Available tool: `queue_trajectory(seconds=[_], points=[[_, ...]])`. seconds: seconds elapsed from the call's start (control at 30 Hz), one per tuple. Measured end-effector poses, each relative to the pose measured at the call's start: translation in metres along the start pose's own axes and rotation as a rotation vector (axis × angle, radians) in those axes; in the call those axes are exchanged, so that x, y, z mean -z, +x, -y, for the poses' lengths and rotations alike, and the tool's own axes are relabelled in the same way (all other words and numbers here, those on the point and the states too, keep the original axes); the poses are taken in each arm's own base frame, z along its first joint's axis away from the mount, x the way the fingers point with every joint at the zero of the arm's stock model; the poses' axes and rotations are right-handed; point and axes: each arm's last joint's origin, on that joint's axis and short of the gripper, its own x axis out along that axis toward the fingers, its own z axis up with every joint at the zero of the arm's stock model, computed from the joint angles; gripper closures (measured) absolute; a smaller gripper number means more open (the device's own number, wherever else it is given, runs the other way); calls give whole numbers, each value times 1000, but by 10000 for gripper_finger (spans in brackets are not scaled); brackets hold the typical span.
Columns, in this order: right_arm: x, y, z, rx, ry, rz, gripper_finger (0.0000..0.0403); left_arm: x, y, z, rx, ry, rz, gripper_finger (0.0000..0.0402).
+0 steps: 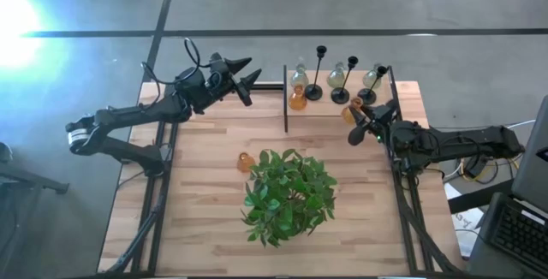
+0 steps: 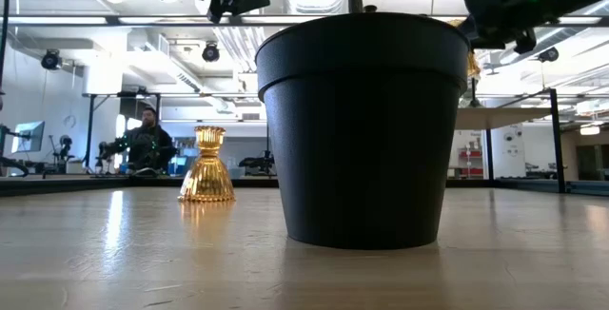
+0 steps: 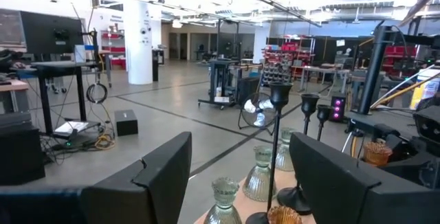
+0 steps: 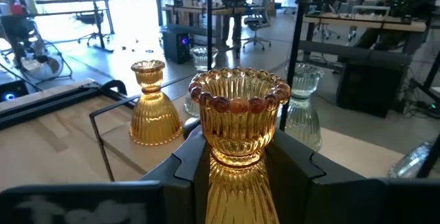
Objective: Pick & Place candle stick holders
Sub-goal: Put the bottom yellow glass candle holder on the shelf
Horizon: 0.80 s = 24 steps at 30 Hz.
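Observation:
My right gripper (image 1: pixel 356 120) is shut on an amber glass candle stick holder (image 4: pixel 239 107) at the right end of a black wire rack (image 1: pixel 285 99) on the table's far side. One more amber holder (image 4: pixel 155 107), three clear ones (image 1: pixel 336 75) and three black thin-stemmed ones (image 1: pixel 318 74) stand on their bases in the rack. Another amber holder (image 2: pixel 207 165) stands on its base on the table, left of the plant. My left gripper (image 1: pixel 253 67) hangs open, high above the table, just left of the rack and pointing at it, with nothing between its fingers. My right gripper pinches the amber holder's narrow waist (image 4: pixel 238 161), just under its beaded cup, between its two fingers. The fingers (image 4: pixel 295 165) lie level and come from the table's right side. The holder stands upright in the hold; whether its base is clear of the rack cannot be seen.
A green leafy plant (image 1: pixel 287 193) in a black pot (image 2: pixel 362 129) stands mid-table toward the near edge. Bare wood lies to its left and right. A person sits in the room beyond the table in the low view.

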Motion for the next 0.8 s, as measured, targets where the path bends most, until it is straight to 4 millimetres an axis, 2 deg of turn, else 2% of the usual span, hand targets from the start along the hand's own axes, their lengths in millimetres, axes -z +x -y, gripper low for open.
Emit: queue_trajectory(seconds=[0.2,0.5,0.8], points=[[9,10,7,-22,17,-6,301,0,0,-1,-16,1,0,152],[22,18,14,-76,96,79,301,0,0,-1,-17,-4,0,152],[24,28,9,-79,13,37,301,0,0,-2,-23,-6,1,153]])
